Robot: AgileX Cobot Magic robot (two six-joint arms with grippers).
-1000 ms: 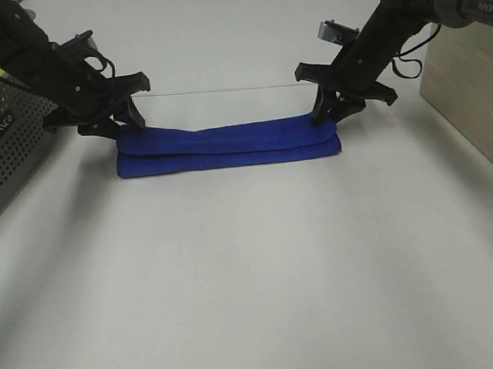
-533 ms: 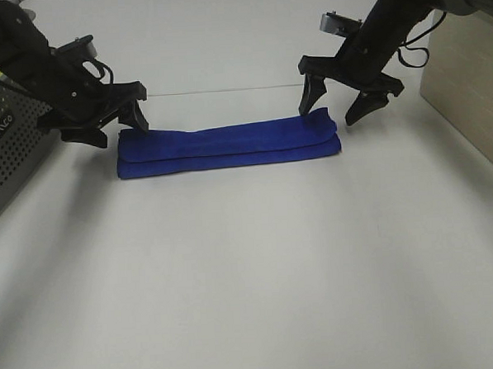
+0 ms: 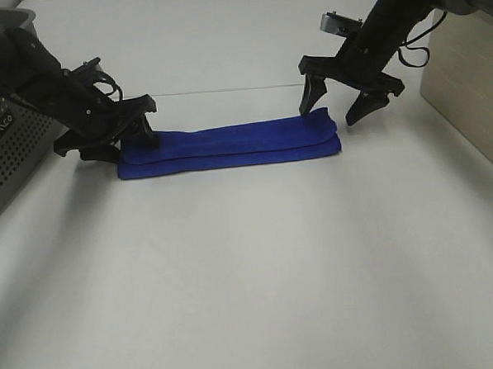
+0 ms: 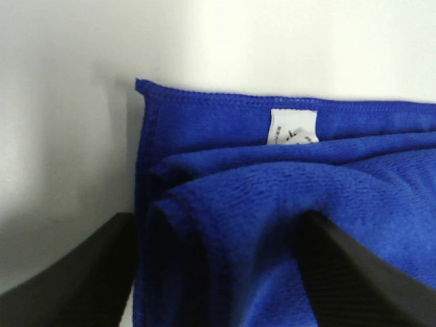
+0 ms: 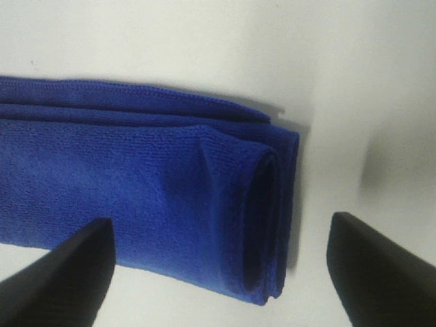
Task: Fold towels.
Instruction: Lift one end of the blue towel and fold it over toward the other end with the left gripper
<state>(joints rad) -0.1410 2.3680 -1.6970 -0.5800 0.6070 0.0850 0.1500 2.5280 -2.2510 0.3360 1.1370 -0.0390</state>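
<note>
Both tools are open and empty. The left tool straddles the tagged end of the towel, possibly touching it; the right tool hovers above the other end. I would grip all layers.

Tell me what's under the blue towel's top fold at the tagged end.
More layers of the same towel, and a small white tag on the lowest one. The white table lies below; anything between the layers is hidden.

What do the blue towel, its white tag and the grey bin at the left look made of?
Blue towel: soft matte cloth, probably microfibre; fine napped texture and stitched hem. White tag: seemingly fabric label, dark print. Grey bin: likely moulded plastic, given regular perforations.
</note>
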